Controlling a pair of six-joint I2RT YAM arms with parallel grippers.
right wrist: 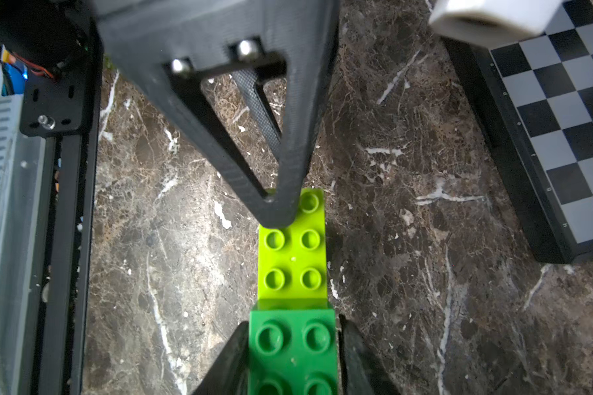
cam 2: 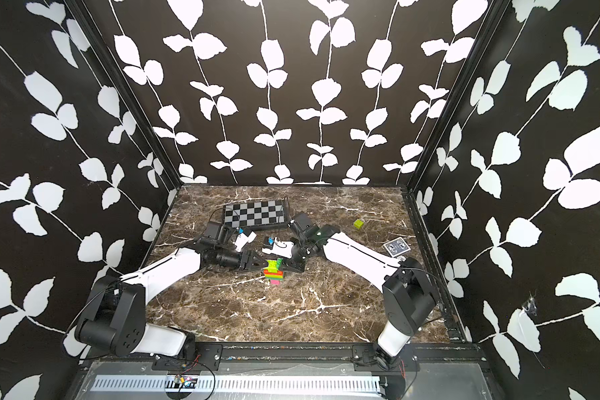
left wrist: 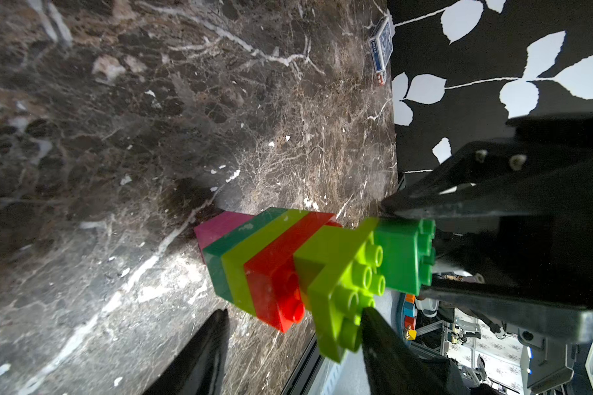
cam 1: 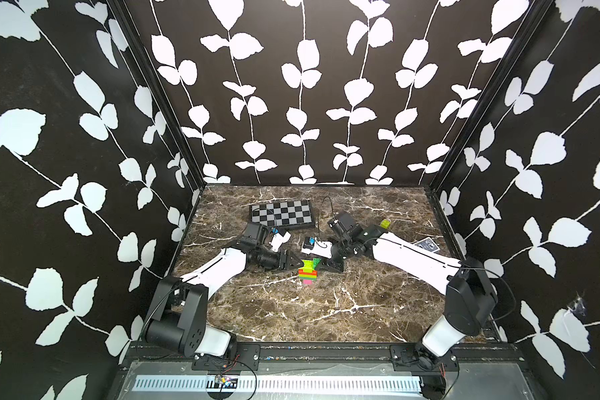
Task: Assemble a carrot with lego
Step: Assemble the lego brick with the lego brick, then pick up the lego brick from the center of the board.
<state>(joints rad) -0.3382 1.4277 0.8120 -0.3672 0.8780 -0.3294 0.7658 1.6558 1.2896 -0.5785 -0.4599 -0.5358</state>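
**Top view, middle of the frame, read left to right.** The left gripper (cam 1: 294, 264), a black two-finger claw, has its jaws spread. In the right wrist view, one of its fingers (right wrist: 290, 160) rests on the studs of the lime-green top brick (right wrist: 293, 254).

The carrot (cam 1: 309, 272), a tapered stack of smooth studded plastic bricks, stands on its narrow pink tip on the brown marble-pattern table (cam 1: 326, 311), between the two claws.

The right gripper (cam 1: 322, 264) has its jaws on either side of the dark green top brick (right wrist: 293, 345). Whether they pinch it or only sit beside it cannot be told.

Toward the right edge, a loose lime brick (cam 1: 384, 223) and a blue card box (cam 1: 427, 246) lie well apart.

The stack is judged light, rigid, slick and top-heavy, with stud joints liable to part under sideways load. It is best gripped across the flat walls of the wide red band (left wrist: 274, 260).
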